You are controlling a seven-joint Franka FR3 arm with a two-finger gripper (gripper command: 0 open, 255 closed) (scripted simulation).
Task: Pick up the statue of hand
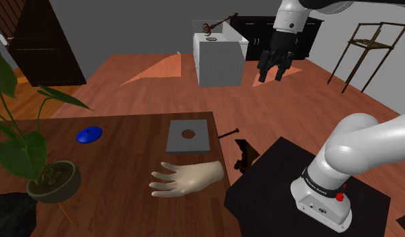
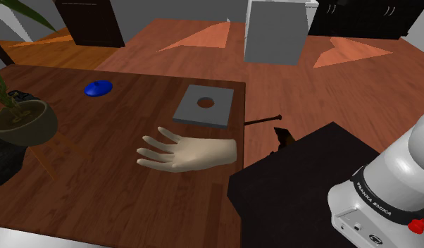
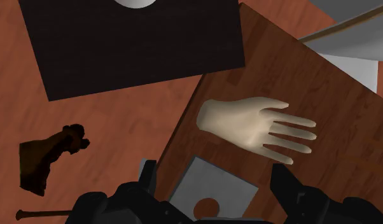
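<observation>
Hanging high, off to the right of the grey plate (image 3: 212, 194), the gripper (image 1: 274, 71) has its two fingers spread apart, with nothing between them. The hand statue (image 3: 257, 124) lies flat on the wooden table (image 1: 114, 165), near this plate but not touching it. Its long axis runs parallel to the plate's closest edge. The wrist stump is level with one corner of the plate, and the fingertips point beyond the other corner. I judge the gripper must descend off the plate's side and close across the palm.
</observation>
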